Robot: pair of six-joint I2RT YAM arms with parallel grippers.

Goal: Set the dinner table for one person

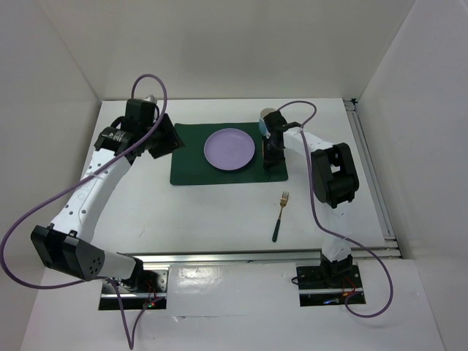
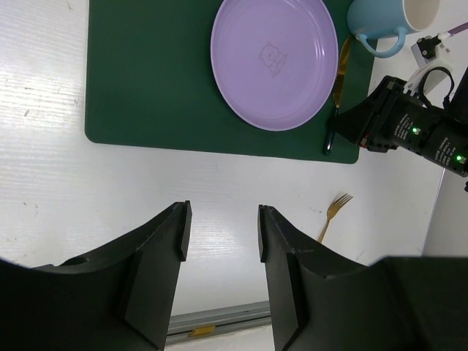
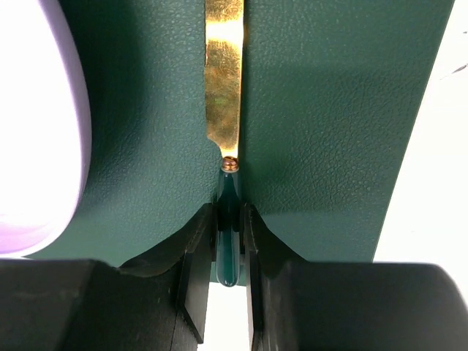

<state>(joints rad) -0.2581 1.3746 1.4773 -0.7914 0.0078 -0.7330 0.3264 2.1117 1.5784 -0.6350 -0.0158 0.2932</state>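
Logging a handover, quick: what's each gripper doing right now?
Left gripper: open, empty.
Right gripper: shut on the gold-bladed knife with a dark green handle.

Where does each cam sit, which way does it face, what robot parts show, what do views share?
Top external: high behind the robot, looking down on the dinner table, placemat, plate, fork; both arms show.
Left wrist: on the left arm above the table, facing down past the open left tool toward the plate, mug, right arm.
Right wrist: low over the placemat, looking along the knife; right tool shut on its handle.
Shared: top and left wrist both show plate, fork, placemat.
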